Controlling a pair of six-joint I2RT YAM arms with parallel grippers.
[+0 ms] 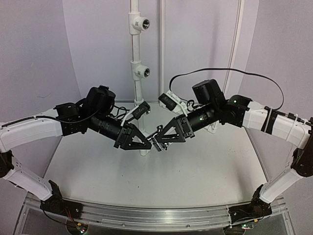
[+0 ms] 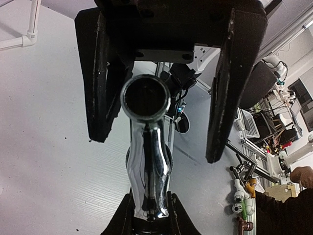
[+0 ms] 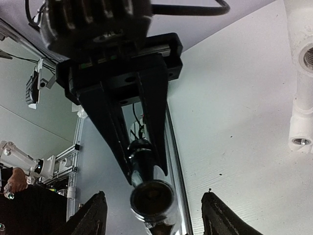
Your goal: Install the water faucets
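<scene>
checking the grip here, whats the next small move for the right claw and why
Probably close the right claw on the round open end of the water faucet. That claw stands open on either side of it, while the left claw is shut on its body.

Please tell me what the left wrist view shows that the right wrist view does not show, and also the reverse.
Only the left wrist view: the long shiny body of the water faucet, and the whole right gripper from the front, open, with one finger on each side of the faucet's round end.
Only the right wrist view: the whole left gripper from the front, shut on the faucet, and a white tee fitting at the right edge.
Both: the faucet's dark round opening and the white table.
</scene>
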